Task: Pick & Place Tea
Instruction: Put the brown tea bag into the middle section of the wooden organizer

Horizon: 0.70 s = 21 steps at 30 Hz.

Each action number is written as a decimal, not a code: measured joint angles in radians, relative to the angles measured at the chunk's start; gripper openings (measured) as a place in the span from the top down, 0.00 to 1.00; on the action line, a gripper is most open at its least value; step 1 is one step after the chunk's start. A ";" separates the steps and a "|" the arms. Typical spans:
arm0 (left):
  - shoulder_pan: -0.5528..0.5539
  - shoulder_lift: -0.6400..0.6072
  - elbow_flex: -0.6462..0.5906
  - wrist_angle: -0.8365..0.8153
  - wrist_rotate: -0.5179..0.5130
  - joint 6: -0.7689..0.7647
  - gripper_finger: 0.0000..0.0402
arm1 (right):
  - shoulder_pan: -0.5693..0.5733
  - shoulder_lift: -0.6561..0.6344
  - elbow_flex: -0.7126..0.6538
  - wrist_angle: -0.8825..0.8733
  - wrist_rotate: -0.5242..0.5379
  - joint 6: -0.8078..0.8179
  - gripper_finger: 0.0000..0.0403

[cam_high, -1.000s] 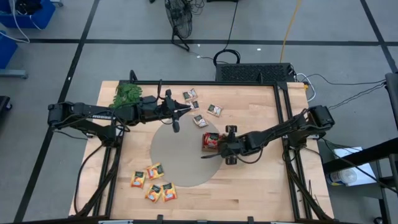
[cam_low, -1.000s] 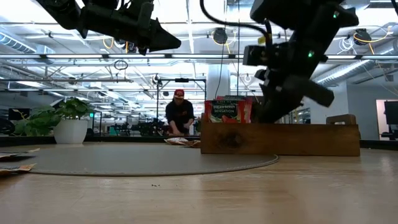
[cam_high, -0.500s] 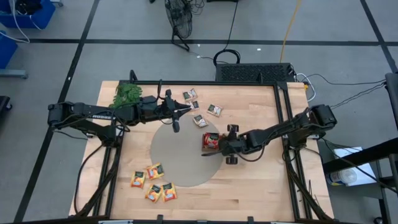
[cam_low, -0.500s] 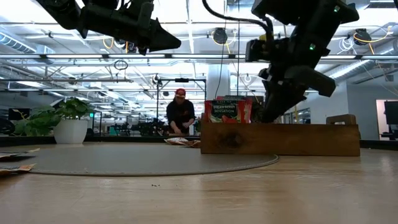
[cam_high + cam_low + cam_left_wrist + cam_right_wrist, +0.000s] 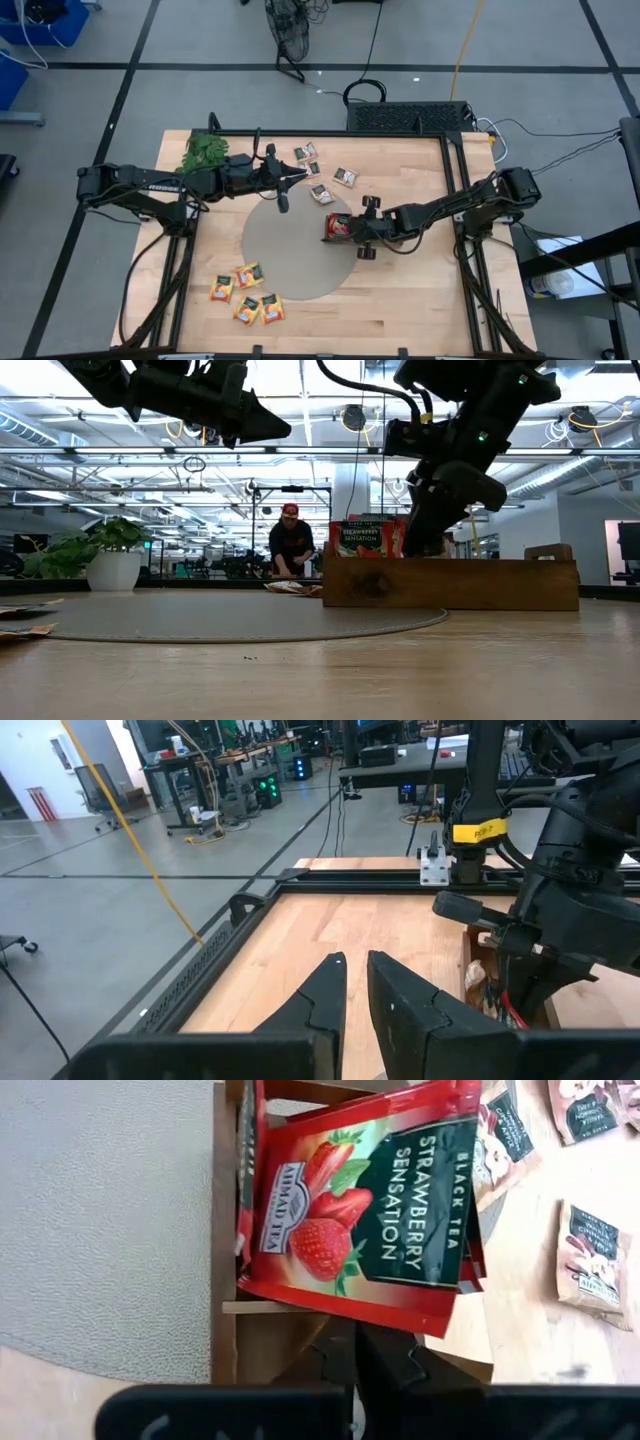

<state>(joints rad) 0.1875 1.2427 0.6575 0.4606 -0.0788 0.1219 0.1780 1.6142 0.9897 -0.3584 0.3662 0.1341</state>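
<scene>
Red strawberry tea sachets point(image 5: 360, 1210) stand upright in the end compartment of the wooden tray point(image 5: 450, 585), also seen from above point(image 5: 338, 225) and at table height point(image 5: 365, 540). My right gripper point(image 5: 355, 1342) is shut, its tips right at the front sachet's edge point(image 5: 352, 228). Grey-white sachets point(image 5: 321, 193) lie flat near the table's far edge, and orange-yellow ones point(image 5: 247, 275) lie at the near left. My left gripper point(image 5: 300, 178) hovers slightly open above the table beside the grey-white sachets, touching nothing. My right gripper's shut fingertips point(image 5: 385, 1348) stand at the edge point(image 5: 350, 1312) of the front red sachet, coming from the table's right, slanting down. The sachet faces the camera flat, not between the fingers. I cannot tell whether the tips touch it.
A round grey mat point(image 5: 290, 250) covers the table's middle, and the tray's end sits on its right rim. A green leafy sprig point(image 5: 205, 152) lies at the far left corner. Bare wood shows at the near right. A person point(image 5: 288, 550) is in the room beyond the table.
My right gripper has moved a short way toward the table's left, up to the red sachets in the tray, and has tipped as it went. The sachets stand where they were.
</scene>
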 joint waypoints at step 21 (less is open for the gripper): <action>0.000 0.000 0.000 -0.017 0.000 0.000 0.87 | 0.000 -0.001 -0.017 0.048 -0.029 0.009 1.00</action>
<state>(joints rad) 0.1873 1.2427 0.6575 0.4435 -0.0792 0.1221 0.1780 1.6135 0.9730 -0.3105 0.3372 0.1431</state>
